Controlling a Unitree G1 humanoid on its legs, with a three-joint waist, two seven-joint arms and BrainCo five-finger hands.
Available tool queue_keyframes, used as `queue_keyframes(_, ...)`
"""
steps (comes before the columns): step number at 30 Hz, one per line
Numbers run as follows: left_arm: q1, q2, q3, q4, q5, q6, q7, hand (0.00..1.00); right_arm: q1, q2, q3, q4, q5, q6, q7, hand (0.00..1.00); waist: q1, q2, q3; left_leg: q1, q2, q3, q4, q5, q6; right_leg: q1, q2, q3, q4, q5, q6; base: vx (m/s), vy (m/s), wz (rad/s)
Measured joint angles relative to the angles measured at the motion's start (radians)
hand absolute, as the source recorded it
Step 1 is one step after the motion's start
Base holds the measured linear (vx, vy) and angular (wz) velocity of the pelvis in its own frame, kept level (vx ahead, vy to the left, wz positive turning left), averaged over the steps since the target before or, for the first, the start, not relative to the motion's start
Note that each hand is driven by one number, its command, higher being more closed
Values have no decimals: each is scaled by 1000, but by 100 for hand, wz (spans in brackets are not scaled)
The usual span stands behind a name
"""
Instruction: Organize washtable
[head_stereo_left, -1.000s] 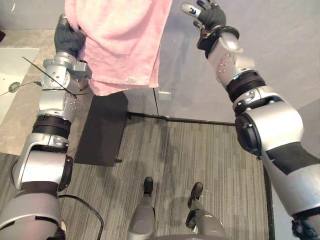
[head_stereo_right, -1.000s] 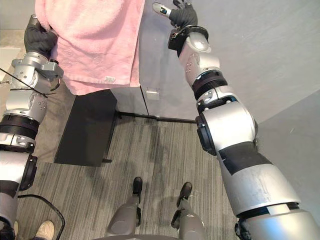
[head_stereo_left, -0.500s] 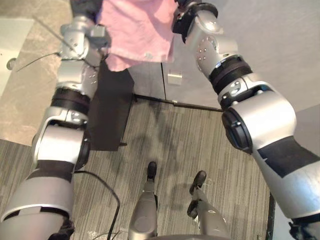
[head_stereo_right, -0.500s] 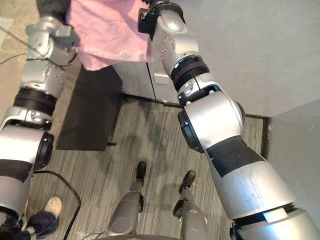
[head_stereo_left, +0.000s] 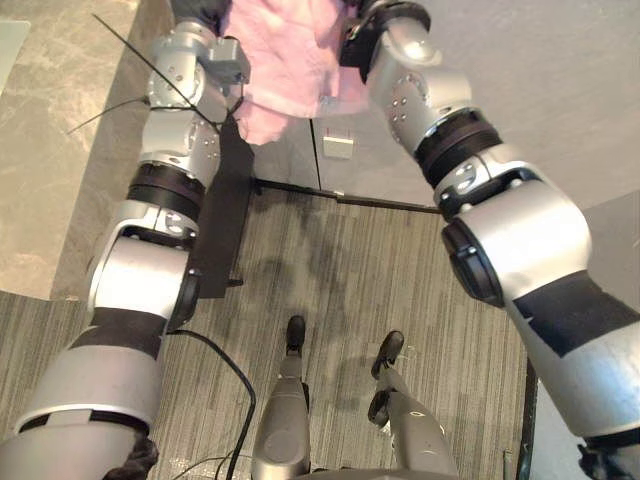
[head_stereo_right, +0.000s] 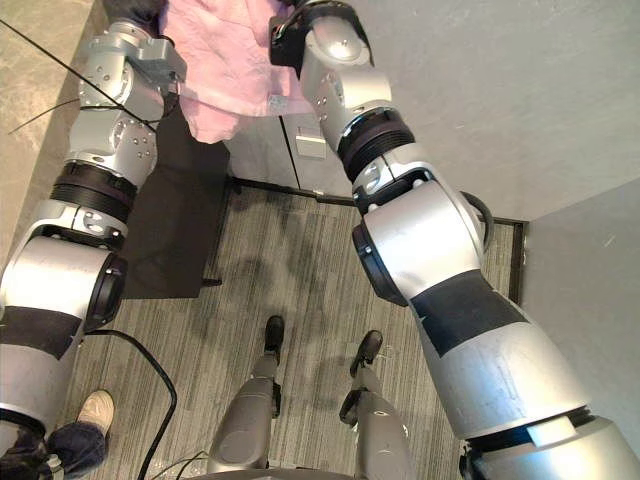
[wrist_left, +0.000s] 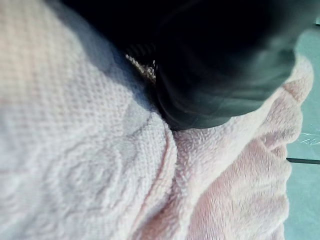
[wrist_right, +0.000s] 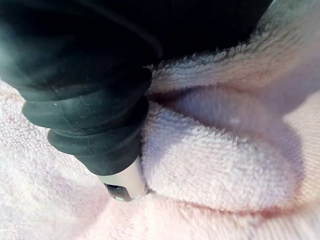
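Counter (head_stereo_left: 60, 150): pale marbled stone, far left of the eye views, running up to the top edge

Shoe (head_stereo_right: 95, 410): light-coloured, a person's, on the floor at the lower left corner with a dark trouser leg just below it

Left hand (wrist_left: 220, 65): raised to the top of the eye views above the counter's edge, its dark cover lying against the towel; it is closed on the cloth, though cloth and cover hide the rest

Panel (head_stereo_left: 228, 210): flat and black, standing beside the counter below the left arm, its lower end on the floor

Towel (head_stereo_left: 285, 60): pink terry, held high between the two hands at the top centre, bunched and creased, its lower edge hanging in front of the grey wall, well clear of the counter (both wrist views show its pile pressed close against the covers)

Wall plate (head_stereo_left: 338, 147): small and white, on the grey wall just below the towel

Floor (head_stereo_left: 400, 280): grey striped carpet

Right hand (wrist_right: 100, 115): raised just right of the towel, ribbed cover sunk into a thick fold of it; its hold cannot be told
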Motion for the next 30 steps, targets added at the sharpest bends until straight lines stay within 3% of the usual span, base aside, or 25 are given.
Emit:
queue_keyframes(21, 40, 16, 12, 1, 2, 15, -23, 100, -80, 1, -38, 35, -85, 21, 34, 100, -5, -12, 28, 18, -1, 9, 0, 3, 4, 7, 0, 18, 0, 7, 0, -17, 11, -2)
queue_keyframes(22, 40, 16, 13, 2, 2, 16, -24, 0, -80, 2, -38, 40, -97, 22, 43, 0, -5, -13, 28, 20, -1, 8, 0, 3, 4, 10, 0, 17, 0, 7, 0, -35, 24, 2)
queue_keyframes(30, 73, 61, 51, 51, 22, 34, -22, 0, -78, -23, -43, 61, -124, 22, 43, 0, -10, -24, 42, 27, -2, 6, 0, 3, 4, 18, 0, 15, 0, 7, 0, -27, 15, 0)
